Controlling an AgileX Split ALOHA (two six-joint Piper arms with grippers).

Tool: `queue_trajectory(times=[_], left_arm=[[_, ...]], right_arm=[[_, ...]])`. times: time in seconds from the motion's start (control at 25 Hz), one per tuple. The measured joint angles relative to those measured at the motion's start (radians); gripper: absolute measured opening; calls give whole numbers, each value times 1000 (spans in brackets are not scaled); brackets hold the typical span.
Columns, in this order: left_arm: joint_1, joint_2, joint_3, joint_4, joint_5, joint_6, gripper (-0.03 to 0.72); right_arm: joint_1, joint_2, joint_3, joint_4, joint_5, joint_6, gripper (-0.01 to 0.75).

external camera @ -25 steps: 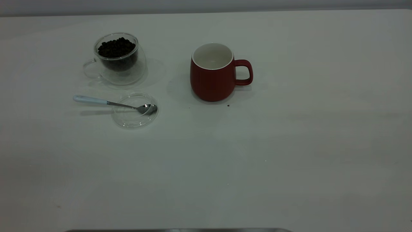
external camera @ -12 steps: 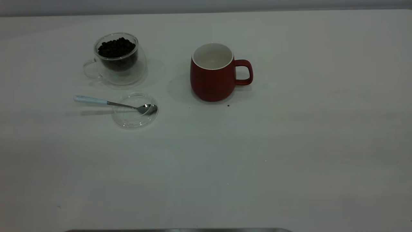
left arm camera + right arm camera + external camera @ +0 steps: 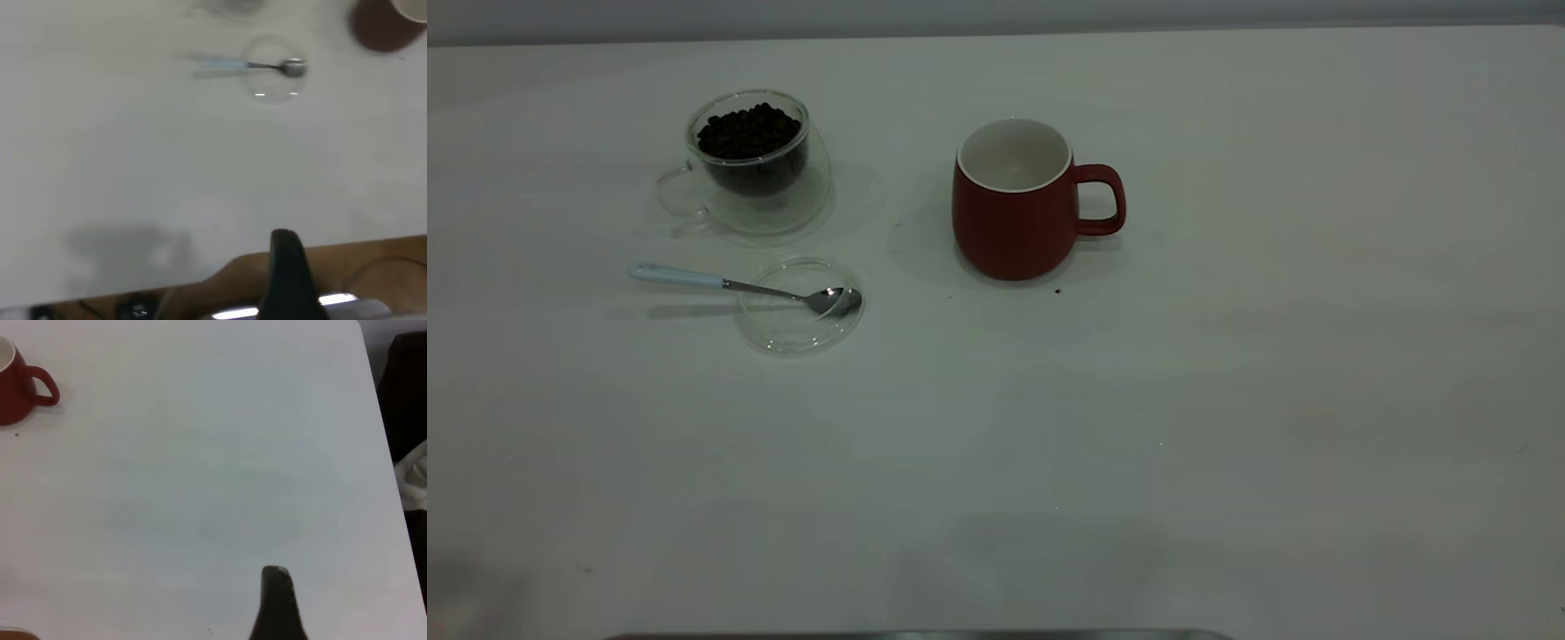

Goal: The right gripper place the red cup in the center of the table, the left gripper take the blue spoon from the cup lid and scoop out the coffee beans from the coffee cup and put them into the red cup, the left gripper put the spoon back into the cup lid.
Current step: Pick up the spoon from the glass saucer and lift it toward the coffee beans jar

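Observation:
The red cup (image 3: 1014, 218) stands upright and empty near the middle of the white table (image 3: 1227, 400). It also shows in the left wrist view (image 3: 383, 27) and the right wrist view (image 3: 13, 383). The clear coffee cup (image 3: 756, 169), full of coffee beans (image 3: 749, 132), stands at the far left. In front of it lies the cup lid (image 3: 791, 333), with the blue spoon (image 3: 694, 279) resting bowl-in and its handle pointing left. Neither gripper is in the exterior view. The left gripper (image 3: 283, 267) hovers at the table's front edge, far from the spoon (image 3: 247, 65). The right gripper (image 3: 275, 600) is over bare table, far right of the cup.
A dark speck (image 3: 1058, 291) lies just in front of the red cup. A grey strip (image 3: 916, 635) runs along the table's front edge. A wooden surface (image 3: 373, 267) lies beyond that edge. Dark objects (image 3: 407, 387) sit past the table's right edge.
The cups, lid and spoon have not moved. Faint shadows have appeared on the table near its front edge, at the centre and the left corner.

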Motion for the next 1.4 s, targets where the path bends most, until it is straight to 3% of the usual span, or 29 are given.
queue_trajectory(times=[0.4,0.76,0.92,1.16,1.4], left_arm=[[27,451,-239,-228,0,235,563],[326,818,-418,-533,169,534,563],[418,973,-429,-596,202,640,563],[437,1212,-455,-603,198,821,563],[438,1440,-567,-606,183,876,563]], right_arm=[[0,0,0,-1,0,1,591],[0,0,0,-1,0,1,591],[0,0,0,-1,0,1,591],[0,0,0,-1,0,1,591],[0,0,0,-1,0,1,591]])
